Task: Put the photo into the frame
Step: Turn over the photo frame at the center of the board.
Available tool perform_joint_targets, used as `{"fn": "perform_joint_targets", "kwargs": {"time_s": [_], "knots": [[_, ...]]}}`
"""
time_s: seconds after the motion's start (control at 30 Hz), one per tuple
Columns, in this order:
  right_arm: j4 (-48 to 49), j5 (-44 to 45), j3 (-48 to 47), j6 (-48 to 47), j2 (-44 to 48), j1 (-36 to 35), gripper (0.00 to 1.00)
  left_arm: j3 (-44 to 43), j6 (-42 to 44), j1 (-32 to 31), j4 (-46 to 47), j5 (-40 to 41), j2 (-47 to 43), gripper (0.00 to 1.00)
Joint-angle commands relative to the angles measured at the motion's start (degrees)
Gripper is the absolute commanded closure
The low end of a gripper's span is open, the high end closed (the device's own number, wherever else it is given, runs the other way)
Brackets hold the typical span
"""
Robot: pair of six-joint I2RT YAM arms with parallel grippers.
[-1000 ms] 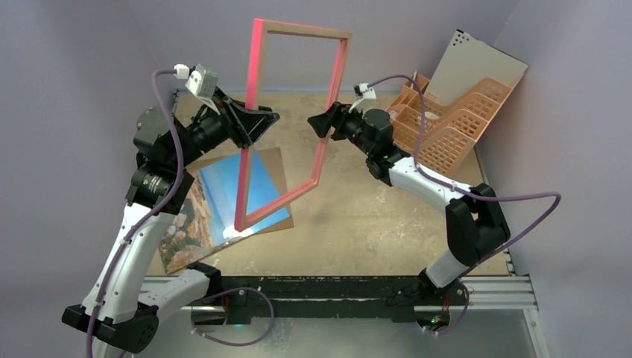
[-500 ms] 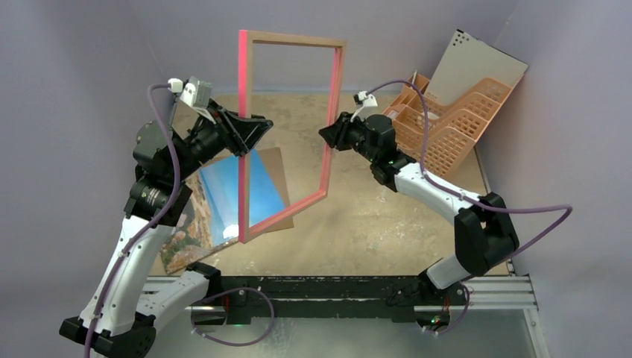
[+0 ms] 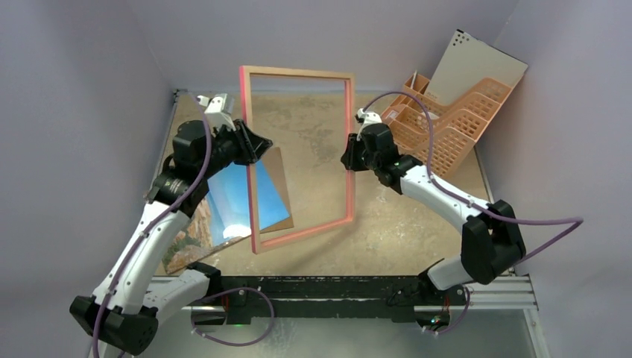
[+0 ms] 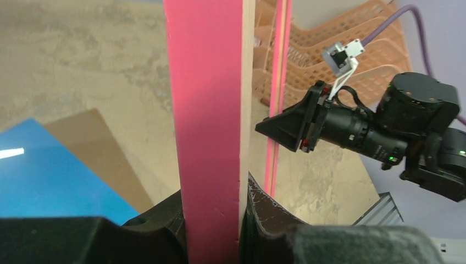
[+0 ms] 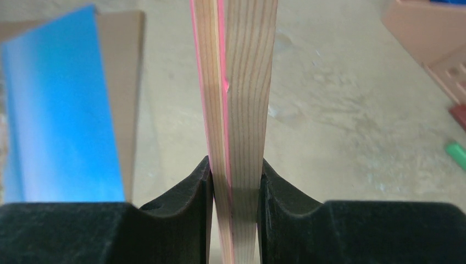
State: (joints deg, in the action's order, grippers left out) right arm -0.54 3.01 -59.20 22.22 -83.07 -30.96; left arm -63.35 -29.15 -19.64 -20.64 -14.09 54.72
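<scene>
The frame is tilted over the table, held between the two arms by its long side bars. From above I cannot tell whether its lower bar rests on the table.

The left gripper pinches the left side bar about halfway along its length. In the left wrist view that bar rises straight out of the gripper, with its broad pink face towards the camera and a strip of pale wood along its right edge. A black finger presses against each side, and the bar fills the gap between them.

The right gripper pinches the opposite side bar, also near the middle of its length. In the right wrist view the bar shows its wood grain, with a thin pink line down it. It sits squarely in the right gripper, and the fingers are closed against both of its faces with no gap showing. The left wrist view also shows this gripper with its tip at the far pink bar.

The photo lies flat on the table below and behind the frame's left bar, picture side up, with the blue sky towards the middle. It partly covers a brown board and touches neither gripper. A peach basket stands in the far right corner, well apart from the frame.
</scene>
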Motion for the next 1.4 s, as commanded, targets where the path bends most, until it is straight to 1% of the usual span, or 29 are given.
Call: {"fn": "perform_joint_targets", "kwargs": {"time_s": [0.0,0.13,0.27,0.37,0.43,0.57,0.67,0.73,0.8,0.93,1.07,1.27,1.37], "knots": [[-9.04,8.89,-0.17,-0.68,-2.11,0.28,0.77,2.0,0.26,0.19,-2.06,4.82,3.41,1.0],[-12.29,12.39,-0.04,0.86,-3.57,0.43,0.77,5.7,-0.74,0.84,1.09,4.08,6.79,1.0],[-14.48,15.72,0.19,1.45,-5.21,0.55,0.76,9.09,-1.07,2.85,2.46,1.06,11.46,0.93],[-14.23,16.93,0.93,1.34,-6.8,0.63,0.76,12.12,-2.22,4.69,5.43,-2.15,15.09,0.91],[-13.35,16.74,1.33,1.33,-8.2,0.64,0.76,12.54,-2.78,5.36,6.97,-3.43,18.84,0.91],[-11.55,16.73,1.07,1.01,-10.78,0.66,0.76,12.72,-3.85,5.47,9.92,-3.32,24.35,0.91],[-11.17,17.33,-0.15,0.83,-13.41,0.73,0.75,11.66,-3.33,5.53,10.33,-3.27,28.38,0.89],[-11.19,18.81,-0.74,1.11,-15.11,0.77,0.72,10.15,-1.07,5.65,10.06,-4.62,31.37,0.86],[-10.95,21.04,-0.98,1.41,-16.53,0.87,0.71,8.23,0.66,5.9,8.02,-4.23,34.23,0.83],[-11.54,24.43,-1.68,2.48,-18.56,0.89,0.7,6.83,1.11,6.57,7.12,-4.86,38.31,0.81],[-11.35,25.82,-1.18,3.38,-18.16,0.9,0.7,4.21,2.34,6.72,4.81,-5.05,41.46,0.74],[-9.72,27.96,1.03,2.35,-16.25,0.98,0.66,2.01,4.6,7.14,0.91,1.11,41.64,0.6],[-7.1,28.08,2.57,-0.97,-14.99,0.99,0.65,1.59,5.33,7.52,-0.6,3.35,41.44,0.57]]}}
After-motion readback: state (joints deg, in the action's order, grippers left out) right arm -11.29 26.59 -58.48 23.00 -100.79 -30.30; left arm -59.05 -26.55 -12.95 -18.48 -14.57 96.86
